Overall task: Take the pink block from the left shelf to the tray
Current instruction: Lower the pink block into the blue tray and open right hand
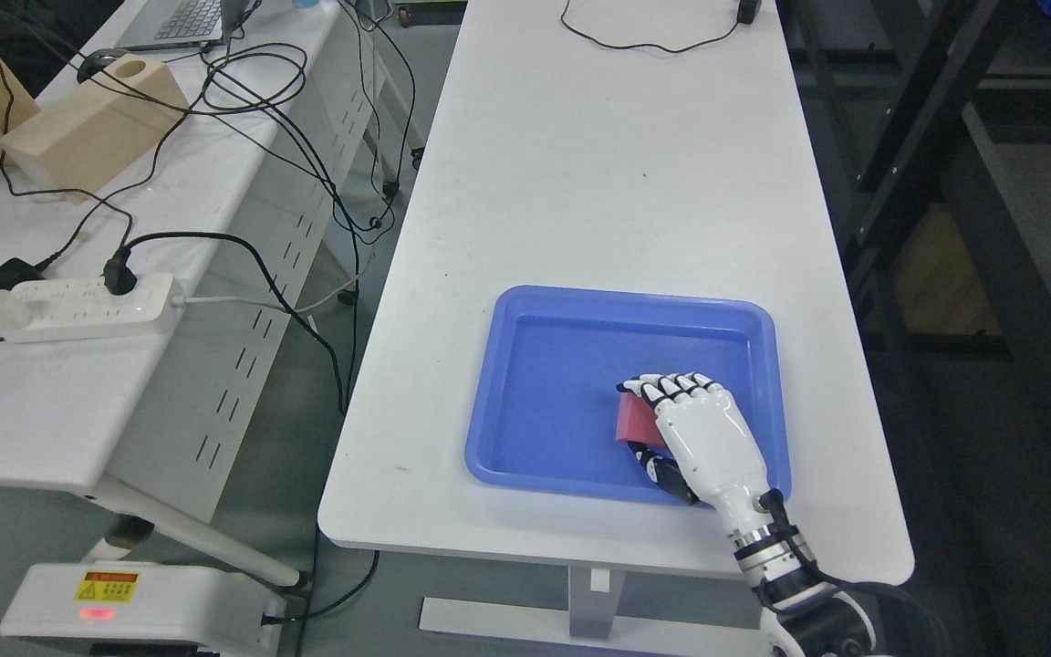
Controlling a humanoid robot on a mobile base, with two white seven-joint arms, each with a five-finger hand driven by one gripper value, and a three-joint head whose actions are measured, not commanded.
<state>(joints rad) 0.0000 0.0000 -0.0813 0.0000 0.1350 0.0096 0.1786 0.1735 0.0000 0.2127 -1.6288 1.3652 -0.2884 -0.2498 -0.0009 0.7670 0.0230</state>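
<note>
A blue tray (535, 383) lies on the white table (598, 164) near its front edge. My right hand (671, 424), white with black joints, comes in from the lower right and reaches over the tray's right half. Its fingers are curled around a pink block (637, 422), which sits low inside the tray, partly hidden under the hand. I cannot tell whether the block rests on the tray floor. The left arm does not show.
A second white table (51, 401) at the left carries a power strip (78, 308), tangled black cables (243, 100), a wooden block (92, 123) and a laptop (183, 20). A dark metal shelf frame (991, 182) stands along the right side.
</note>
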